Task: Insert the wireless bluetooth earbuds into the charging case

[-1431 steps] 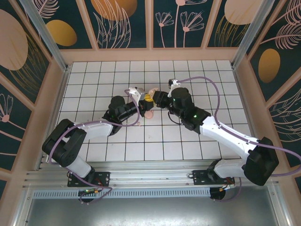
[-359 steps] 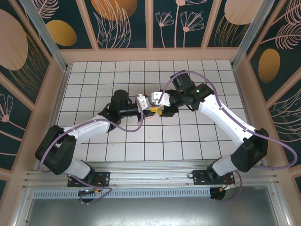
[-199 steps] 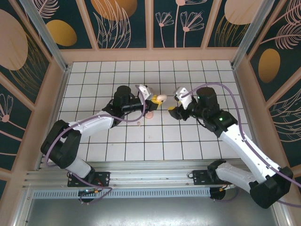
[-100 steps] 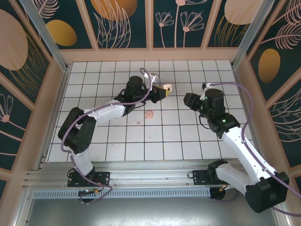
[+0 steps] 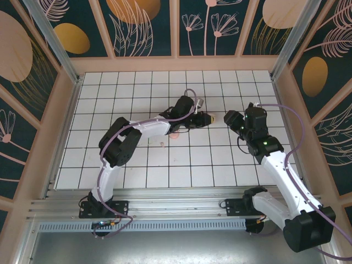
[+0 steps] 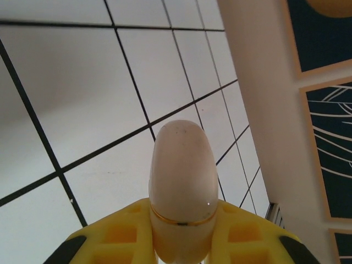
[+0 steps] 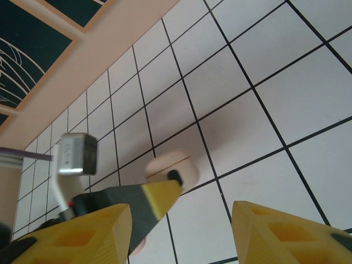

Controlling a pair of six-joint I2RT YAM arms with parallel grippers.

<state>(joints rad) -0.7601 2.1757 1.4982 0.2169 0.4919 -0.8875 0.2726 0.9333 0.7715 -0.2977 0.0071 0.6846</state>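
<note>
Left tool: clamped on the charging case, held over the middle of the surface.
Right tool: jaws parted, nothing gripped, near the case.
Earbuds: one laid on the surface, left of the case.

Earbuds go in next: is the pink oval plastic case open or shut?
Shut: the pink oval plastic case, held by the left fingers, shows only a thin seam.

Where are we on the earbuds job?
Nothing seated yet. In hand: the left gripper has its jaws shut on the charging case, which looks closed. The right gripper is open and empty beside it. Left: an earbud and a much larger round pink thing lie on the tiles; the earbud needs picking up and inserting into an opened case.
</note>
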